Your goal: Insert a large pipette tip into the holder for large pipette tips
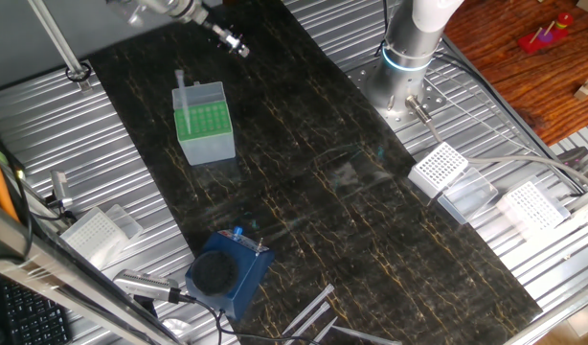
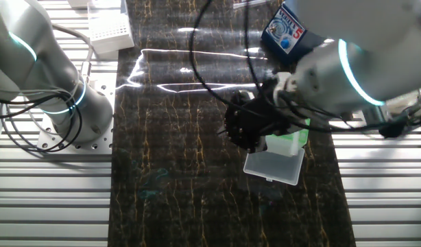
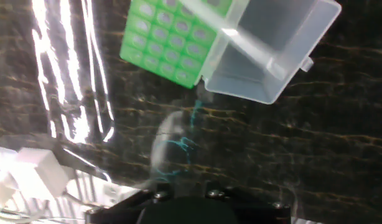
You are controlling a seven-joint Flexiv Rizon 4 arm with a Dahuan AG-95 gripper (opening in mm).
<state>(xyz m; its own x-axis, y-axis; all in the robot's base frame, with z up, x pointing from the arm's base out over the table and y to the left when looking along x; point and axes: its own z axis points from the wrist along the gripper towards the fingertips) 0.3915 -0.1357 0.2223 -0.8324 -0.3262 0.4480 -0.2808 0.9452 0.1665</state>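
While one large pipette tip (image 1: pixel 182 88) stands in one holder (image 1: pixel 204 123), three white racks (image 1: pixel 439 168).

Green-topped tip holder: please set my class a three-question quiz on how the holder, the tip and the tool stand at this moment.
1. True or false: the large pipette tip lies flat on the mat.
2. The tool is: A) clamped on the tip; B) apart from the holder; C) pressed onto the grid.
3. Fill in: the holder's top grid is coloured ____.

Key: 1 false, it stands upright at a corner of the holder; 2 B; 3 green.
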